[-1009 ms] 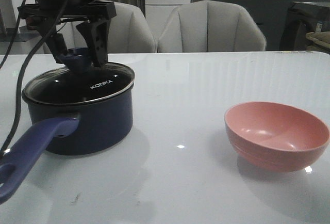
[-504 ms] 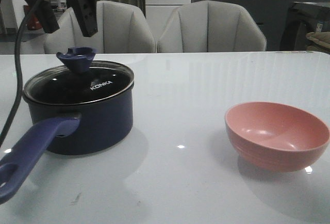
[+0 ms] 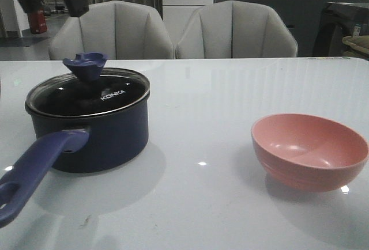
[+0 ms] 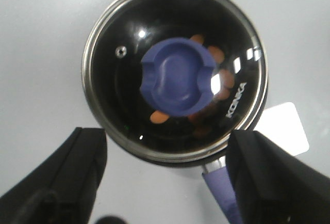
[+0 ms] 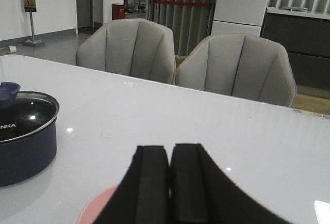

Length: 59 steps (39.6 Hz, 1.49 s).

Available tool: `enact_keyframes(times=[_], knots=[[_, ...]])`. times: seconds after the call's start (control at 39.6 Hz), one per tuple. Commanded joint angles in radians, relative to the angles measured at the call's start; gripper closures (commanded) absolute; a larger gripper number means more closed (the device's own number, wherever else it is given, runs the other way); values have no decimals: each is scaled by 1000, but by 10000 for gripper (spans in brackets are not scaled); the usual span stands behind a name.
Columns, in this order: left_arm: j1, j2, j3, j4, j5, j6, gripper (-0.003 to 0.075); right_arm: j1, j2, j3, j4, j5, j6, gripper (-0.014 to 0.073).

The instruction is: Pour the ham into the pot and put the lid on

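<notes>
— Front view, status? The lid (image 3: 87, 91) sits seated on the pot (image 3: 89, 129) at centre left; the left gripper (image 4: 167, 177) hangs straight above it, jaws wide and empty, the nearer arm.

— Changes? It has risen to the upper left corner since half a second ago. Ham (image 4: 217, 54) shows under the glass. The right gripper (image 5: 169, 182) is closed, empty.

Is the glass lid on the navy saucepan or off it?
On: the glass lid sits seated on the navy saucepan, its steel rim level all round.
</notes>
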<state>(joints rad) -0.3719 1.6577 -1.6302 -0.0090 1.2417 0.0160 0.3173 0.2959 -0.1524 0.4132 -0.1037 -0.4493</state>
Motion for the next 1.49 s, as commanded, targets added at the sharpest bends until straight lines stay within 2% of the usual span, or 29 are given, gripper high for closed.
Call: enact_keyframes(times=[0.0,0.35,0.78,0.98,1.36,1.46], knots=[[-5,-114,63,27,-36,-7,217,-1,6,-27,-3,-76,-7,445],[-5,-410,403,27,-302,-16,217,-1,6,-27,-3,-76,-7,445],[-5,-822,793,23,-541,-16,217,-1,6,-27,-3,-76,-7,445],[-5,-1062,953,23,-603,-16,218,-1,6,-27,-3,-76,-7,445],[-5,-1481,1136,15,-652,-16,219,-1,6,-27,-3,-76,-7,445],[-5,-1554,1184,9,-652,-16,265,-1,6,-27,-3,-76,-7,445]])
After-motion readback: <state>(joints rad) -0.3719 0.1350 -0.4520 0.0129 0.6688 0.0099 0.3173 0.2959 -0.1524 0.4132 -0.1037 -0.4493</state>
